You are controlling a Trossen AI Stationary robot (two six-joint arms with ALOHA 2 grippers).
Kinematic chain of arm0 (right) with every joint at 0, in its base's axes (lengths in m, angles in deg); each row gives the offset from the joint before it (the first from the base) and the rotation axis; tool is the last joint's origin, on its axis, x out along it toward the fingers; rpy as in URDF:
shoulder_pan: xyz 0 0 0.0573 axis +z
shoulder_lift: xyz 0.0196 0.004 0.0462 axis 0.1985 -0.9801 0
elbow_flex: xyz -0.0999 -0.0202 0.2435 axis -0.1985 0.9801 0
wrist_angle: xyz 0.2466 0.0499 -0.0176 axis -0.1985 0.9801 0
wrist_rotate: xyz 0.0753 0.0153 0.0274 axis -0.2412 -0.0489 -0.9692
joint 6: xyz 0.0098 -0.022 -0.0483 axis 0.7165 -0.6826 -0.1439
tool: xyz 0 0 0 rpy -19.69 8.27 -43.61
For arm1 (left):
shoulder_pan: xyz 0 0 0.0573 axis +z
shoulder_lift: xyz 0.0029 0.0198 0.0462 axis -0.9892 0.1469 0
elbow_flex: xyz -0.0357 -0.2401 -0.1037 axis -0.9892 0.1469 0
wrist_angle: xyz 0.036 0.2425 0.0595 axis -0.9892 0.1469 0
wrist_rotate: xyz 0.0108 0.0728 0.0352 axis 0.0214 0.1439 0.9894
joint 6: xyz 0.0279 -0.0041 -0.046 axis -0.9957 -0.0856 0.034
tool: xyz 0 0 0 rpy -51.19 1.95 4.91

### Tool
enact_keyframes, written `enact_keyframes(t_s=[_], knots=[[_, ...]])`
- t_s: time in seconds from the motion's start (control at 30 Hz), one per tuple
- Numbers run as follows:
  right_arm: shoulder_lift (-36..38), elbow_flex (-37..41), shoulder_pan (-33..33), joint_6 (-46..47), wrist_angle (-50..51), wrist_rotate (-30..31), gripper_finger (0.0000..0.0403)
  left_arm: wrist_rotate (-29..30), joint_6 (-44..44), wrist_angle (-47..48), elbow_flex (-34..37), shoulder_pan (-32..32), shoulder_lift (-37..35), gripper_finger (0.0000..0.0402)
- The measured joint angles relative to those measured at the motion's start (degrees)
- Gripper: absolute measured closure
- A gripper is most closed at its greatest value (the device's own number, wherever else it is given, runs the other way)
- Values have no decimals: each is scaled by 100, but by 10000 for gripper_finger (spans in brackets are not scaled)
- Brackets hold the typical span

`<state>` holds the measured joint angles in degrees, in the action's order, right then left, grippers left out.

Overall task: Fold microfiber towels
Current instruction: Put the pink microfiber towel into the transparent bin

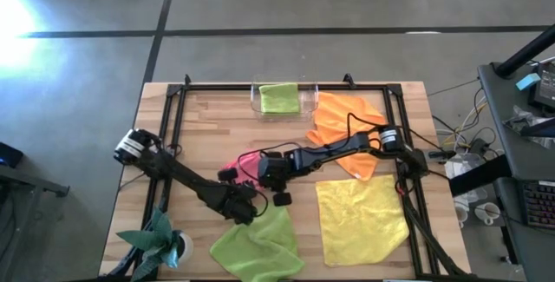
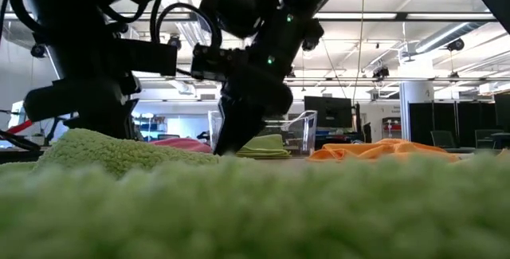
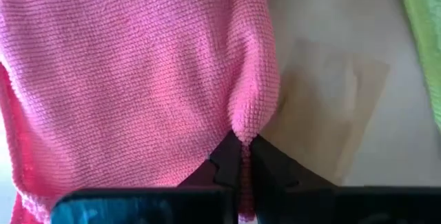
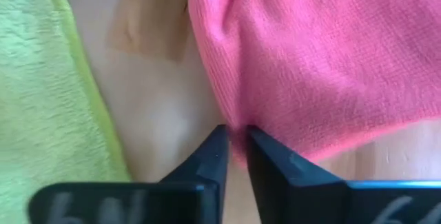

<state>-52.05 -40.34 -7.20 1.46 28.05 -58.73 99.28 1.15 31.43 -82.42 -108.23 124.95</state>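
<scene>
1. Wooden table (image 1: 208,134) on grey concrete floor, black rails round its edges; from here I take the pink towel (image 1: 249,160) at the table's middle as my landmark.
2. Farthest left of the pink towel, at the near left corner, I see a small green plant (image 1: 159,238).
3. My left gripper (image 1: 251,204) sits at the pink towel's near edge; its wrist view shows the fingers (image 3: 265,165) pinched together on a fold of pink cloth.
4. Just nearer than the pink towel lies a crumpled lime towel (image 1: 257,245), running to the near table edge and filling the foreground of the low view.
5. My right gripper (image 1: 270,178) is on the pink towel's right side, close beside the left one. Its wrist view shows the two fingers (image 4: 210,158) nearly together with a pink edge in the narrow gap, but the gripper is opening, not gripping the pink towel.
6. Beyond the pink towel, at the far edge, a clear tray (image 1: 254,101) holds a folded lime towel (image 1: 278,98).
7. Right of it and farther back, an orange towel (image 1: 344,119) lies rumpled, with the right arm crossing above it.
8. Right of the pink towel and nearer, a yellow towel (image 1: 360,217) lies spread flat.
</scene>
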Motion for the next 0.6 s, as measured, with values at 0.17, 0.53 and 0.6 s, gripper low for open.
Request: enact_keyframes(t_s=[0.17,0.53,0.6], knots=[[32,-319,4,-29,352,-4,290,-293,4,13,0,48,-45,400],[-33,-640,96,-928,304,-341,189,-433,177,55,-28,107,-363,401],[-68,-636,92,-1036,342,-307,185,-414,196,72,-24,124,-459,401]])
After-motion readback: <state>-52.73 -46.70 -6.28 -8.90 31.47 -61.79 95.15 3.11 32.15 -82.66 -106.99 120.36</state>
